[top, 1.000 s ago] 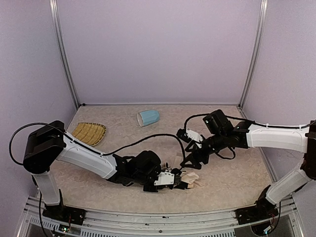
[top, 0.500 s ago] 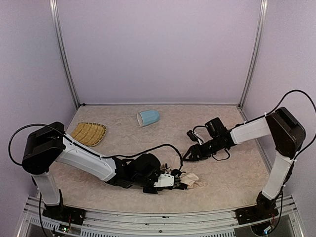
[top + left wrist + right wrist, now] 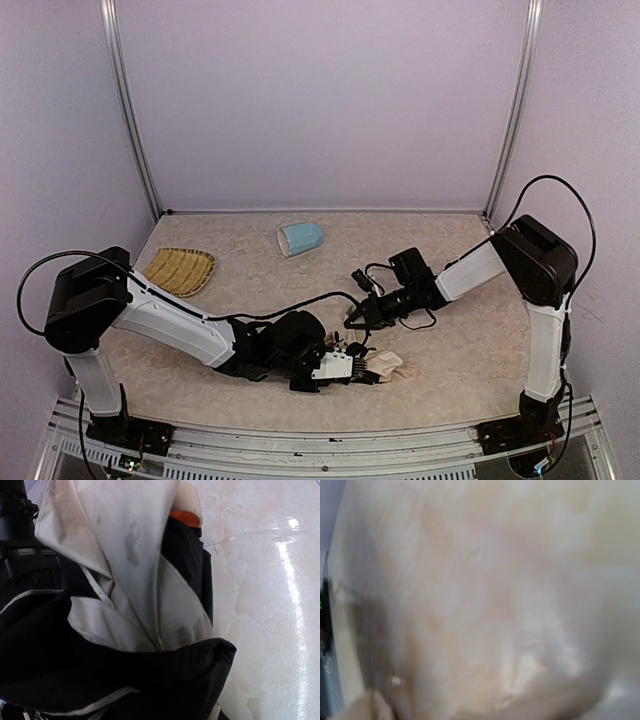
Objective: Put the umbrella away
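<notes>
Pale lavender walls (image 3: 320, 100) are enclosing the workspace on three sides, with thin metal posts (image 3: 128, 110) running up the two far corners. The table (image 3: 460, 360), marbled in beige and cream, is catching bright glare in the left wrist view and is showing only as a blur in the right wrist view. The left arm (image 3: 170, 318) is stretching low along the table's near edge toward its middle, and the right arm (image 3: 470, 270) is reaching in from the right side toward the same area. A woven yellow tray (image 3: 180, 268) is lying near the far left corner, and a light-blue mug (image 3: 300, 238) is lying on its side near the middle of the far edge. The umbrella (image 3: 388, 364) is lying as a crumpled cream and black bundle near the middle of the near edge. The left gripper (image 3: 352, 368) is pinching its folds, with the fingers buried in fabric that is filling the wrist view. The right gripper (image 3: 352, 318) is hovering just beyond the bundle, apart from it, and I cannot tell how far its jaws are standing apart.
</notes>
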{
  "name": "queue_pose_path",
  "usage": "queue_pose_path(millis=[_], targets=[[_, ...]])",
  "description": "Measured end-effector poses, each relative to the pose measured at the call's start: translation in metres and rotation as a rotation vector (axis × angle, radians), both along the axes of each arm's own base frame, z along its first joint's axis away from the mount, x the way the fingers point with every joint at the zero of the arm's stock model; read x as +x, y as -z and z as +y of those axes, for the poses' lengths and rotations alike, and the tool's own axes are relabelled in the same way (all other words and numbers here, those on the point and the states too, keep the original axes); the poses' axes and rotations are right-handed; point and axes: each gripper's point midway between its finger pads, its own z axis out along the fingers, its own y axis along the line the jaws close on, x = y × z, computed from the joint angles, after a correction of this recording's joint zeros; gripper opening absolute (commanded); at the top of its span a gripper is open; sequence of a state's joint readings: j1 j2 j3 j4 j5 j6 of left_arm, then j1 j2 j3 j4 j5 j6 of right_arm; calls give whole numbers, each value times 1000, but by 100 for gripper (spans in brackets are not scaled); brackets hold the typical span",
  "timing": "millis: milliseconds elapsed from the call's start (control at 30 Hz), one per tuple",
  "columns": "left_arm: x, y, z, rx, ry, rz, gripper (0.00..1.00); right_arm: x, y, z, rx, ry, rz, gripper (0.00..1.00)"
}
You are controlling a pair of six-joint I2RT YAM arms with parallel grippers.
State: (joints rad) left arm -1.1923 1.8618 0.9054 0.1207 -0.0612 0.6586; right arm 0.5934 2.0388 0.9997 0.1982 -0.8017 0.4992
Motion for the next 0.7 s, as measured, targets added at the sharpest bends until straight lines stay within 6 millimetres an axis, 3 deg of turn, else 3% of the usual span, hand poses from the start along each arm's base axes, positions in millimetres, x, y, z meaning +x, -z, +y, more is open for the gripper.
queue_pose_path(millis=[133,333,533,700], targets=[[-1,-1,1,1,-2,4,0,4,-2,7,48,6,25,0],[3,-1,7,8,-21,44,0,8,-25,12,155,-27,4,0],[30,-8,15,13,-89,89,0,22,-59,1,213,-27,-86,0],[42,-19,6,-13,-87,136,0,25,-82,-6,240,-32,-172,0]])
